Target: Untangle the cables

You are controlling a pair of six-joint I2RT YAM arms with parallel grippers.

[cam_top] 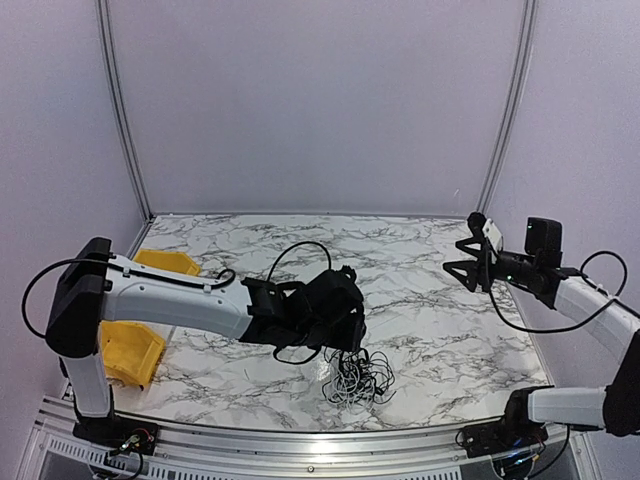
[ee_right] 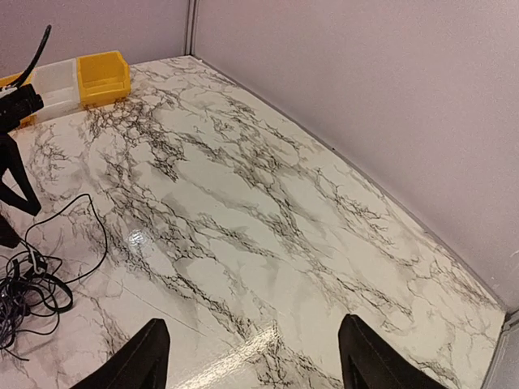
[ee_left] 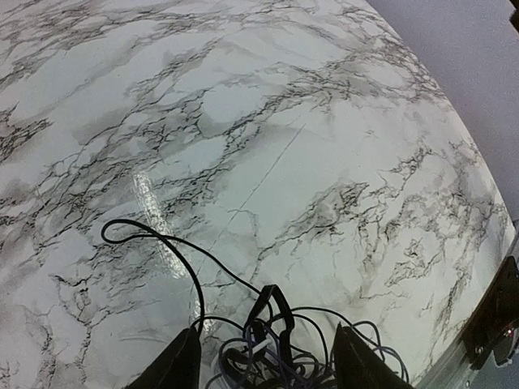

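While over cables (cam_top: 358, 378), L gripper (ee_left: 268, 332) agape; R gripper (ee_right: 253, 322) wide, well away.

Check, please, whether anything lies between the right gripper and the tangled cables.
Nothing visible does: only marble table lies between the right gripper and the cables. The left gripper straddles the clump itself.

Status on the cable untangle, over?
Left gripper open, straddling cable clump. Right gripper open, empty, raised at right. Clump knotted. Yellow bins off left, not obstructing.
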